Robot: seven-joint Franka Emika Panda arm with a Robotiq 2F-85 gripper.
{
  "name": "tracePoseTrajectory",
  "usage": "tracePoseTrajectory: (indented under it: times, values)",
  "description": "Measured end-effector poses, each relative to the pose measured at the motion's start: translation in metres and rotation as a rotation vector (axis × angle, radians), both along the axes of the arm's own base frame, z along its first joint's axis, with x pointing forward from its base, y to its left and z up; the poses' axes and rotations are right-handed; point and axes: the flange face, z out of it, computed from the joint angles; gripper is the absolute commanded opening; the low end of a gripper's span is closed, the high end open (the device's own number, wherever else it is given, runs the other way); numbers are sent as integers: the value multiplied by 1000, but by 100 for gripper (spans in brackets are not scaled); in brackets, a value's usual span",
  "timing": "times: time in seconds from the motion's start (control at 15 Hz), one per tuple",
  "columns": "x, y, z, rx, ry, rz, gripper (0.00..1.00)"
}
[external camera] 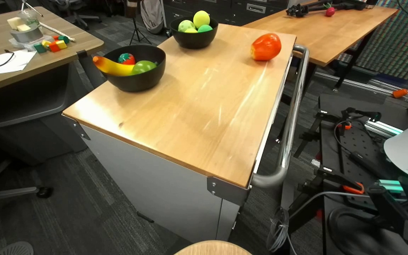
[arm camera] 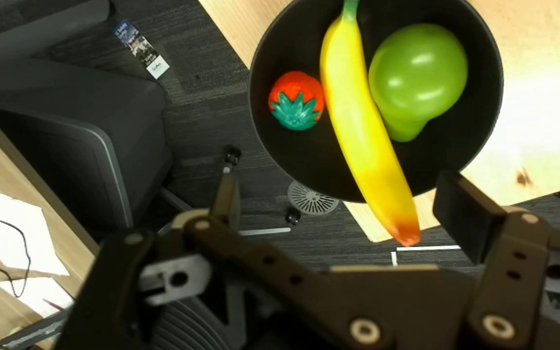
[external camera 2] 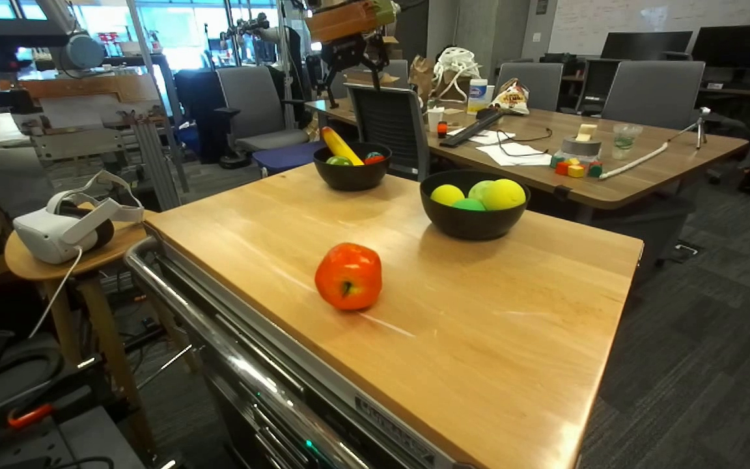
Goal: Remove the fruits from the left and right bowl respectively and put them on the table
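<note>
Three fruits (arm camera: 355,112) in the banana bowl (arm camera: 309,153) and round fruits (external camera 2: 480,191) in the second bowl (external camera 2: 474,227) near it still await unloading, my jaws parted and empty.

Glare whitens part of the desk (arm camera: 547,116) in my wrist view. My gripper (arm camera: 342,209) looks dark, slightly blurred. Windows (external camera 2: 186,39) glow in an exterior view.

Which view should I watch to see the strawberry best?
The wrist view: it shows the strawberry largest, from above, green leaf cap and red body both clear. In both exterior views it is small and partly hidden: the banana or the wall of its black bowl covers its lower part.
</note>
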Motion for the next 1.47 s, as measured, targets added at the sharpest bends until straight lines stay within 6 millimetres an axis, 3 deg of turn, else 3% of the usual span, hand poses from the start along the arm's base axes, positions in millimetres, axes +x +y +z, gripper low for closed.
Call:
tracePoseTrajectory:
  times: [0.2, 0.53, 1.33, 1.4, 1.47]
  values:
    - [6, 13, -15, 53, -34, 110, 100]
    - [15, 31, -65, 73, -5, 228, 100]
    - [29, 27, -93, 139, 16, 187, 100]
    - [32, 28, -96, 143, 16, 188, 98]
    - [35, 30, -99, 147, 17, 189, 83]
